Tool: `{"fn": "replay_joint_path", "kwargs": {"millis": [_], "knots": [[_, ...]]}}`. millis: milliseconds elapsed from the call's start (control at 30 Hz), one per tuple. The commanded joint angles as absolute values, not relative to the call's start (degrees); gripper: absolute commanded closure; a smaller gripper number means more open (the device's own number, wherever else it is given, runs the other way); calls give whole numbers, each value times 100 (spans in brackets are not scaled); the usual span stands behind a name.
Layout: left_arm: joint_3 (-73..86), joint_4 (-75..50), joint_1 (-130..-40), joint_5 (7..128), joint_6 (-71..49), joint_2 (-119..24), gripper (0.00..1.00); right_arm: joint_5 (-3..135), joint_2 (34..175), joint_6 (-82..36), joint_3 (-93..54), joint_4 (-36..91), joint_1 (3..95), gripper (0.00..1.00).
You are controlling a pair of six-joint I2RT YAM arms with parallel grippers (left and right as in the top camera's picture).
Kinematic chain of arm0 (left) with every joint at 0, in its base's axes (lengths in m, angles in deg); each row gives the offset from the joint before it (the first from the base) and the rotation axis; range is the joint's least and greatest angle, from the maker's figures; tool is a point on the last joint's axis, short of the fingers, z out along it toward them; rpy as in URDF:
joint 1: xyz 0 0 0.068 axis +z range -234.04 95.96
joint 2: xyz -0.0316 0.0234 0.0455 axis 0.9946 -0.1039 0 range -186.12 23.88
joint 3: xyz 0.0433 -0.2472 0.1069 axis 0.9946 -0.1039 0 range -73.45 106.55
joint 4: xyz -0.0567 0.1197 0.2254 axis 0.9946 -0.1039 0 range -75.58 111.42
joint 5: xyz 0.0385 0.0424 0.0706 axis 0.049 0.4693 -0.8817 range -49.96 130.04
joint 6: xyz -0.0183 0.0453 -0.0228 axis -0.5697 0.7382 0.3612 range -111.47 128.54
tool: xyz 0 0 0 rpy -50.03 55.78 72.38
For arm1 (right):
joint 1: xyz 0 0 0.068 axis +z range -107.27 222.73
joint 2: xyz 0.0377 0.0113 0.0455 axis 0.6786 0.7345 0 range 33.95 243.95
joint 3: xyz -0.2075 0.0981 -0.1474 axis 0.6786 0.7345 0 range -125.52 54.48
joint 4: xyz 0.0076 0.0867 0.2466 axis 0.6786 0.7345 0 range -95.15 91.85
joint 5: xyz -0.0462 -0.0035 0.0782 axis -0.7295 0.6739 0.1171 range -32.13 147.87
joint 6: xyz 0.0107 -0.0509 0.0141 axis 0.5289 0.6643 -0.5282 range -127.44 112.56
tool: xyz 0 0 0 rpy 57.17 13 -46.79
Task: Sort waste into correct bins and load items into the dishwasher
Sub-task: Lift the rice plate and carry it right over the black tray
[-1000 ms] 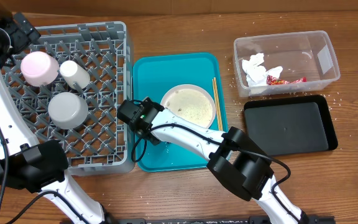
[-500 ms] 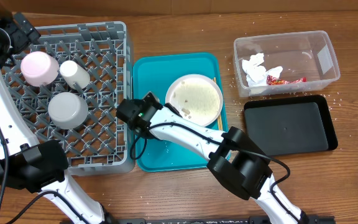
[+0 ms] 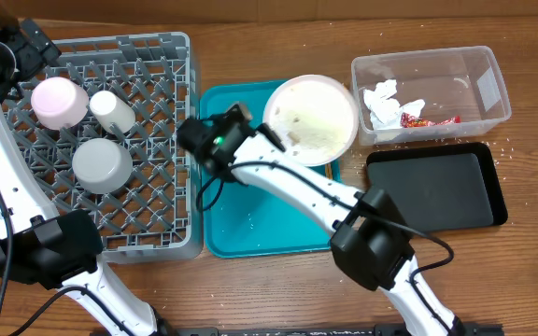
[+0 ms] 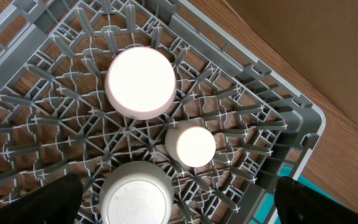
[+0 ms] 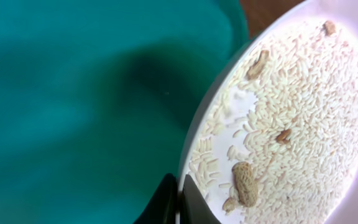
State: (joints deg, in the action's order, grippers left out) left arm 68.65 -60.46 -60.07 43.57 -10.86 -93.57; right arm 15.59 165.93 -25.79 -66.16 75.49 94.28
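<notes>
My right gripper (image 5: 179, 190) is shut on the left rim of the large white plate (image 3: 311, 119), which it holds above the far right corner of the teal tray (image 3: 260, 224). White rice (image 5: 303, 118) and a few peanuts (image 5: 245, 183) lie on the plate. The clear tub (image 3: 493, 89) to the right holds crumpled tissue (image 3: 381, 101) and a red wrapper (image 3: 428, 119). The black tray (image 3: 434, 191) sits in front of it. My left gripper (image 4: 179, 208) hangs open above the grey dish rack (image 3: 157, 187), over the pink dish (image 4: 140, 82), the white cup (image 4: 191, 146) and the grey bowl (image 4: 135, 200).
Rice grains are scattered on the wooden table around the clear tub and black tray (image 3: 504, 147). A few grains lie on the teal tray's floor. The right arm stretches across the teal tray from the front of the table.
The right gripper has lifted the plate off the teal tray and carried it up and to the right, toward the clear tub. The left arm has not moved.
</notes>
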Motion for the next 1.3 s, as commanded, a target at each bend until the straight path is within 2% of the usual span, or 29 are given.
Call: {"fn": "replay_joint_path", "kwargs": {"millis": [0,200,400,833,1267], "knots": [[6854,-6044,-6081,4414,-1141,-9357,0,1141,16595,-3537,-7114,7855,9068,96],[6854,-6044,-6081,4414,-1141,-9357,0,1196,16501,-4992,-7851,8616,8364,96],[6854,-6044,-6081,4414,-1141,-9357,0,1974,16097,-5510,-8177,8646,7520,96],[6854,-6044,-6081,4414,-1141,-9357,0,2829,15813,-7440,-8177,9190,5826,96],[6854,-6044,-6081,4414,-1141,-9357,0,3788,15813,-7973,-8172,9158,4825,97]]}}
